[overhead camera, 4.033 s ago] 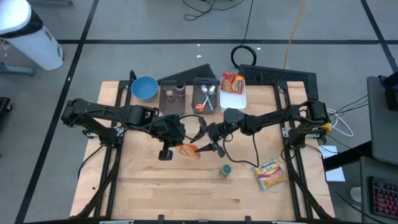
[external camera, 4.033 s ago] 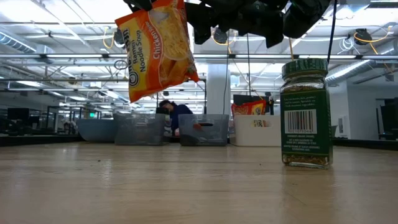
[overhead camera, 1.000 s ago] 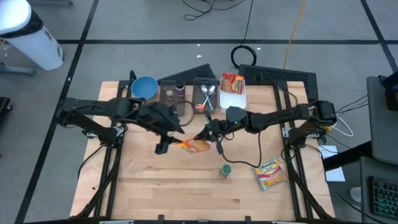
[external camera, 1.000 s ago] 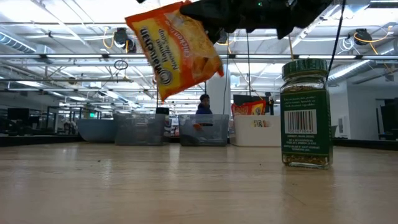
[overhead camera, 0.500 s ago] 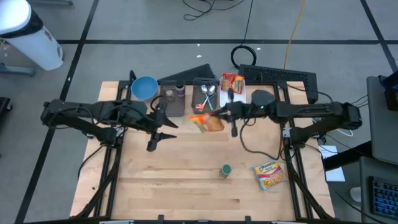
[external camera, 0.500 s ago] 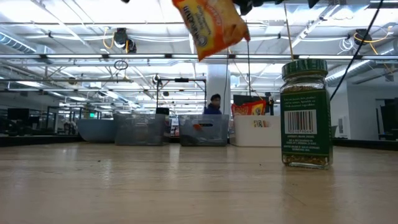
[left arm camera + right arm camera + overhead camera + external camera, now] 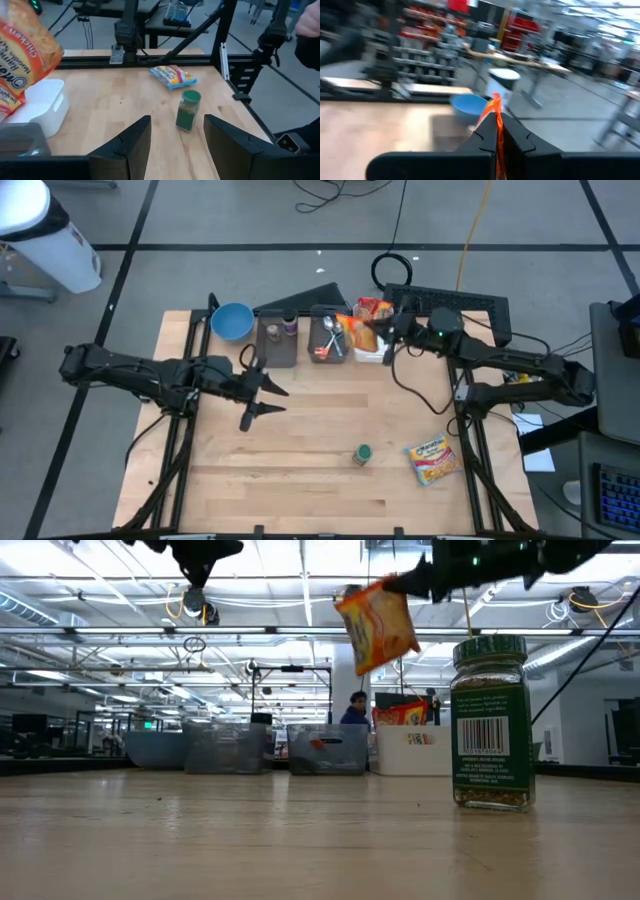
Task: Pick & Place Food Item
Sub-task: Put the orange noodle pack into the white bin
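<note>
Orange ramen packet [image 7: 377,628] — hanging tilted, aloft over the white bin [image 7: 378,344]

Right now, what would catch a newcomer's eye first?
The orange ramen noodle packet dangles in the air, pinched by the right gripper above the white bin at the table's far edge. The green-lidded spice jar stands upright near the front. The left gripper hovers open, mid-table.

We see open tabletop [image 7: 320,490] mid & front; only spice jar [image 7: 363,454] & noodle pack [image 7: 432,459] there. Back edge crowded w/ bins [image 7: 305,340].
</note>
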Robot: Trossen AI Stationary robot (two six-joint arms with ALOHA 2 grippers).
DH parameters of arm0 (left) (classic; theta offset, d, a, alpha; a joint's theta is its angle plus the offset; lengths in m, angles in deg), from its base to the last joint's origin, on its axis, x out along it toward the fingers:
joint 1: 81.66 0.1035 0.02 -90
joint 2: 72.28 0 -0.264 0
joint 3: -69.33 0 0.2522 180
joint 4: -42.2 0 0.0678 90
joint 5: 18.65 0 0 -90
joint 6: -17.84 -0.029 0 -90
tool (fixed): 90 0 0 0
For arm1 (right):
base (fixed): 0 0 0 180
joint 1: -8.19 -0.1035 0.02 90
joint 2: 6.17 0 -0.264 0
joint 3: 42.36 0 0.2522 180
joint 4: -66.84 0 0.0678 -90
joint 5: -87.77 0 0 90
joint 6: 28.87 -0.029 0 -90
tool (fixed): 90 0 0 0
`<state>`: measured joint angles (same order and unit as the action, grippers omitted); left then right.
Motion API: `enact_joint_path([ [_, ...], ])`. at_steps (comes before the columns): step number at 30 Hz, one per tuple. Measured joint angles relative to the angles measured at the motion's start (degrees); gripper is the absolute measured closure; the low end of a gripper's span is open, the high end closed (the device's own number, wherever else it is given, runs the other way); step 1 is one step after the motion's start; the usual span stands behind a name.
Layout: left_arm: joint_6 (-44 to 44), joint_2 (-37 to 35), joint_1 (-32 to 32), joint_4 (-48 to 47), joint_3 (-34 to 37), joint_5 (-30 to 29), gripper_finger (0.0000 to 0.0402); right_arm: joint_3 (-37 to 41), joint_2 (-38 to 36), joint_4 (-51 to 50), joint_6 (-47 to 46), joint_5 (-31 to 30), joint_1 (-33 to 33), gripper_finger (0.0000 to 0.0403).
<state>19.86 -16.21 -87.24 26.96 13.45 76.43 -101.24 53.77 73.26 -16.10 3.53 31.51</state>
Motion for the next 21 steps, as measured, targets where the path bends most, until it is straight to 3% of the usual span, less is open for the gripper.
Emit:
enact_joint_path([
  [8,0.18,0.12,0.04,2.29,3.05,-0.07,0.0210,8.52,0.08,9.12,-0.06,0.70,11.63,0.0403],
  [13,0.13,0.13,0.04,3.07,3.19,-0.20,0.0210,11.71,1.12,14.75,-3.34,7.10,18.60,0.0403],
  [21,-0.53,0.15,0.04,4.78,3.19,-0.42,0.0210,12.72,9.13,16.99,-3.68,10.93,22.41,0.0403],
])
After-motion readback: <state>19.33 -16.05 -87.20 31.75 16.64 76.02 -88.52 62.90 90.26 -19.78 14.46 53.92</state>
